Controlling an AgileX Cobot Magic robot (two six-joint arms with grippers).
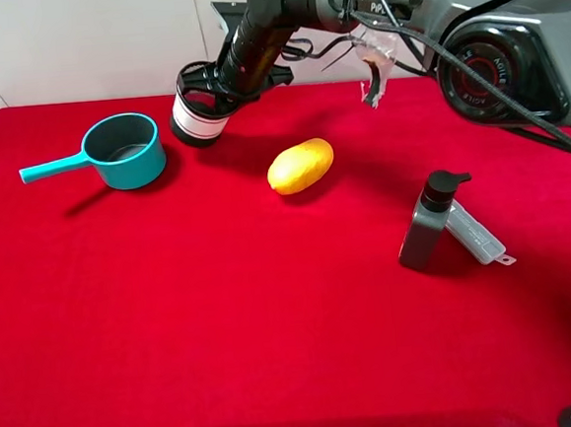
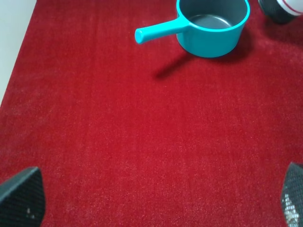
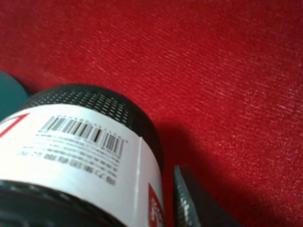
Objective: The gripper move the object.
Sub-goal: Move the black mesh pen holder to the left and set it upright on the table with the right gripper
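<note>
The black wire-mesh cup with its white label band sits tilted at the back of the red cloth, just right of the teal pot. My right gripper reaches across from the right and is shut on the cup's rim. In the right wrist view the cup fills the lower left of the frame, with one finger against its side. I cannot tell whether its base touches the cloth. My left gripper is open and empty over bare cloth; the cup's edge shows in the far corner.
A teal handled pot stands left of the cup, and it also shows in the left wrist view. A yellow fruit lies mid-table. A dark grey pump bottle stands beside a clear plastic piece at the right.
</note>
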